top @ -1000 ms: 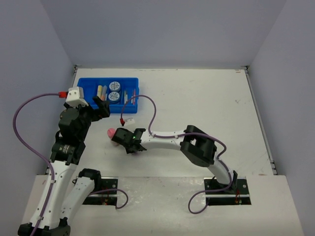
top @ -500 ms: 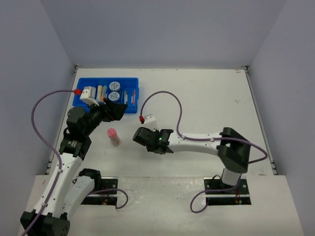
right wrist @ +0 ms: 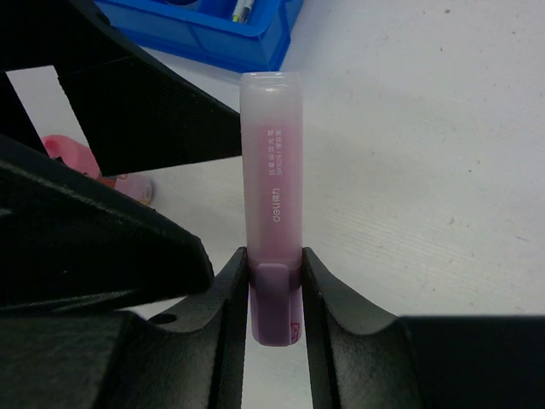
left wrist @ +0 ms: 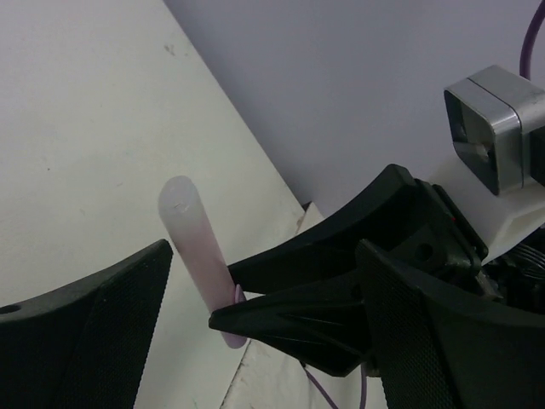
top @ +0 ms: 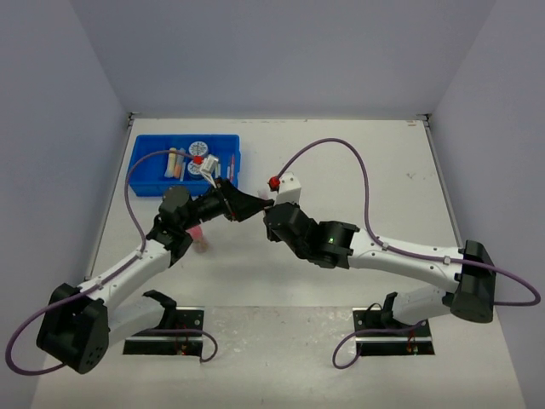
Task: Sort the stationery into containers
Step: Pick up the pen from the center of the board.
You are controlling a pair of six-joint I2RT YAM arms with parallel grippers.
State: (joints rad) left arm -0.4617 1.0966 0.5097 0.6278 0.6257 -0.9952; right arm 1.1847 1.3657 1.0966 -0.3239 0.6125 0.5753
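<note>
White tabletop (top: 358,170), grey walls (top: 281,51). Off the near right corner of the divided bright blue plastic tray (top: 183,137), right gripper (right wrist: 274,273) pinches a pale purple marker stick (right wrist: 271,187) by its base. Its long axis points into the left gripper (left wrist: 264,264), jaws spread, touching neither. Left arm nearer tray.

Purple marker (right wrist: 272,170) clamped in right tool (right wrist: 274,260), pink-capped bottle (top: 200,241) lying near blue tray (top: 153,141)

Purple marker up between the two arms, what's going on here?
The right pincer is clamped on one end of the purple marker, holding it above the table. The left pincer stands open around it, not gripping. A pink-capped bottle lies on the table; the blue tray sits far left.
</note>
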